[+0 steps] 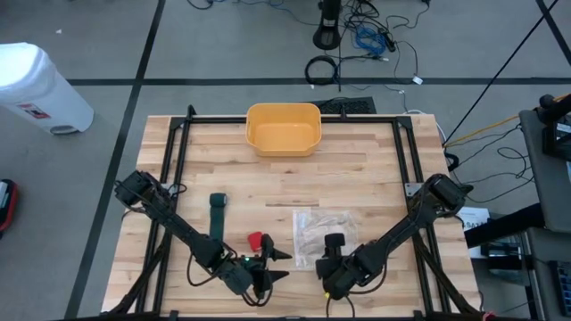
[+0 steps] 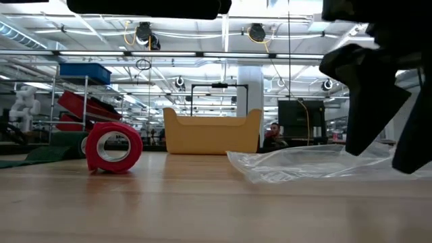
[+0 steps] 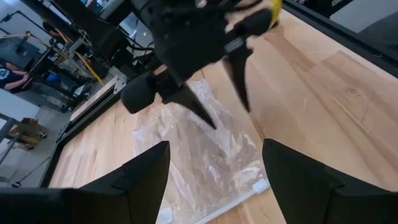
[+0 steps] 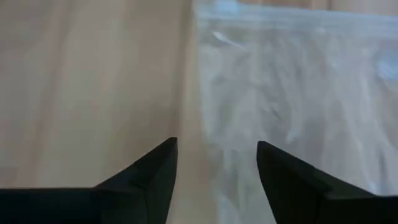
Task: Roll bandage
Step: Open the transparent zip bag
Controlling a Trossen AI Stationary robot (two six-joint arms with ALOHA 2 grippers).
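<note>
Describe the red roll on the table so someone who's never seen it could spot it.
Start at the yellow tub at the table's far edge, then come to the near edge. The red roll lies there between the green strap and the clear plastic bag, the only red thing.

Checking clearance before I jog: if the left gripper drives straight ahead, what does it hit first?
Probably the right gripper, hanging directly ahead over the clear plastic bag; depth is unclear.

White bin (image 1: 36, 85) label: red and white sticker, words too small to read
Plastic bag (image 1: 321, 230): no words to read
Red bandage roll (image 2: 113, 146): no words to read
</note>
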